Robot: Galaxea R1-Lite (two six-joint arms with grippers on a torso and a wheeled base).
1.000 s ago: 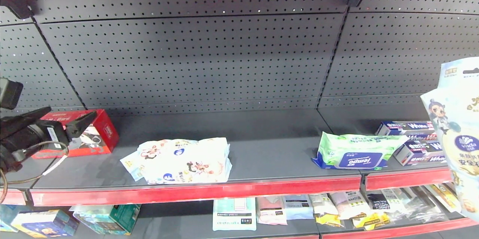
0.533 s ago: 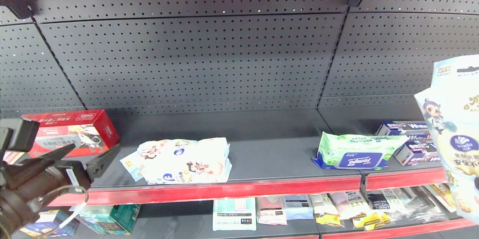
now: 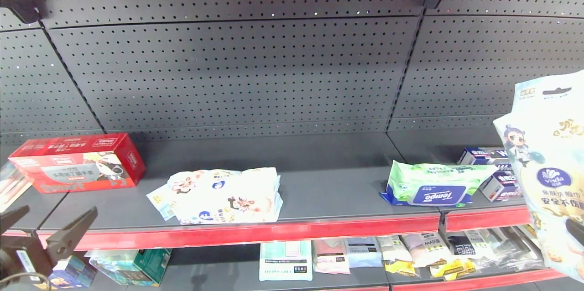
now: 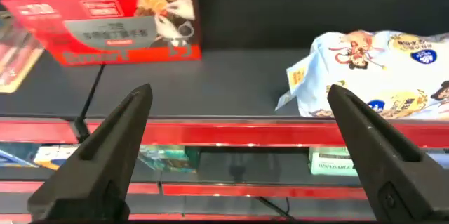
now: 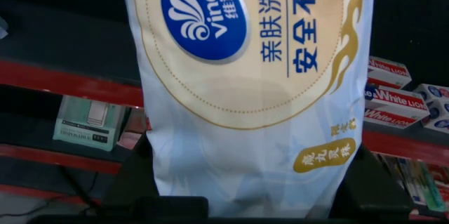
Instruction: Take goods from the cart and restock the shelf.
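Left pincer (image 3: 60, 212) gapes empty at the red shelf edge (image 3: 237, 232) — right pincer (image 5: 249, 178) clamps the tissue pack (image 3: 553, 177).

Splayed claw (image 4: 240, 92) before red box (image 4: 105, 17)

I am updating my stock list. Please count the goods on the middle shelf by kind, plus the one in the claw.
Red box: 1
Cartoon-print soft pack: 1
Green wipes pack: 1
Blue-white small boxes: at least 4 visible
Flat reddish pack, left edge: 1
Bag in right claw: 1
Total: at least 9; the bag may hide more boxes.
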